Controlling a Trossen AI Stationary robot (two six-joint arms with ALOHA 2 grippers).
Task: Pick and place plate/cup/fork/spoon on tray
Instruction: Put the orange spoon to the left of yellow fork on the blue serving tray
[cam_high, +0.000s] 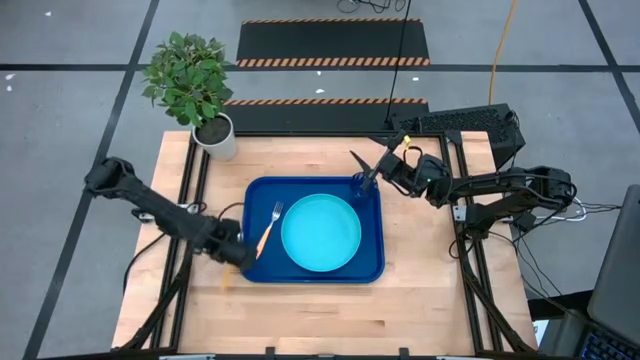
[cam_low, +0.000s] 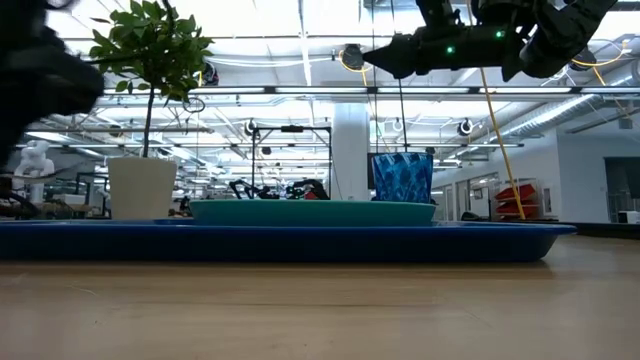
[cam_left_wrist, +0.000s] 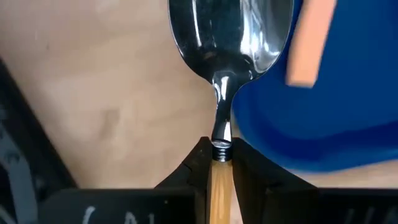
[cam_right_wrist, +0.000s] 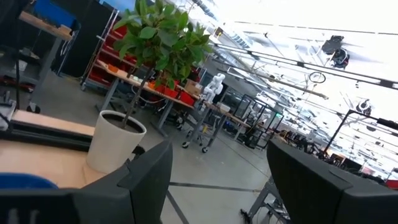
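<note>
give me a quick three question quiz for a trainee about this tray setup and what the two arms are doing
1. True or false: the fork lies on the tray.
2. Which claw holds the spoon: A left, B right?
3. Fill in: the cup stands in the tray's far ____ corner in the high view.

Key:
1. True; it lies left of the plate.
2. A; the left claw grips its orange handle, while the right claw is open above the cup.
3. Right.

The plate (cam_high: 320, 232) lies in the tray (cam_high: 372, 270) at mid-table, the fork (cam_high: 270, 227) on the tray left of it, the cup (cam_high: 360, 184) at the tray's far right corner, a potted plant (cam_high: 196, 92) far left
</note>
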